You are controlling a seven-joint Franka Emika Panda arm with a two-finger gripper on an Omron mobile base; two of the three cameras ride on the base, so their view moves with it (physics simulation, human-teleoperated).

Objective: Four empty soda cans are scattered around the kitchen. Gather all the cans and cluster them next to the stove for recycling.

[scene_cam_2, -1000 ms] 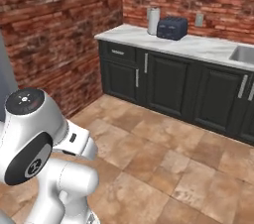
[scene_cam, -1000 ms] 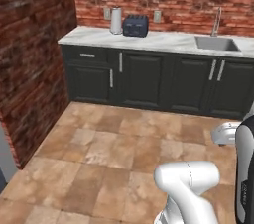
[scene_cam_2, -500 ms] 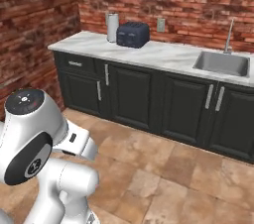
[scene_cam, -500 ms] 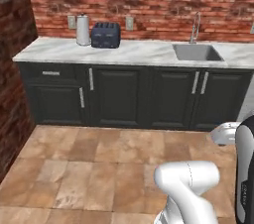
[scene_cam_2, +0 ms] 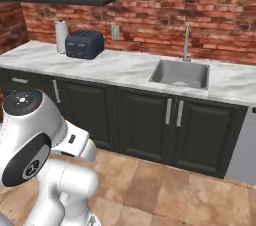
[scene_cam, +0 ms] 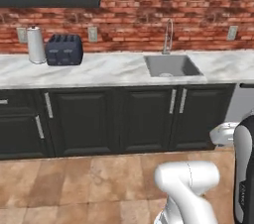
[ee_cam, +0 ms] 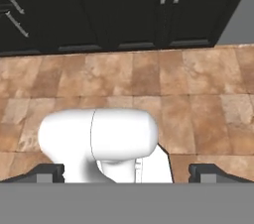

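Note:
The soda cans and the stove are out of view. I face a stretch of the kitchen: a white marble counter (scene_cam: 104,69) on dark cabinets (scene_cam: 99,119) against a red brick wall (scene_cam: 149,0). In the hand view my gripper (ee_cam: 127,173) looks down over the tiled floor (ee_cam: 198,84) toward the cabinet doors (ee_cam: 124,5). Its two dark fingertips (ee_cam: 49,172) stand far apart at the bottom corners. The gripper is open, with nothing between the fingers.
A steel sink (scene_cam: 171,65) with a faucet (scene_cam: 168,34) is set in the counter. A dark toaster (scene_cam: 63,49) and a white roll (scene_cam: 35,44) stand at the left. A dark shelf (scene_cam: 49,1) hangs above. A grey appliance front (scene_cam: 245,104) ends the cabinets at right.
The whole picture has swung: the base has turned, so the corner wall has nearly left the views and the sink now sits near the middle. The gripper stays open.

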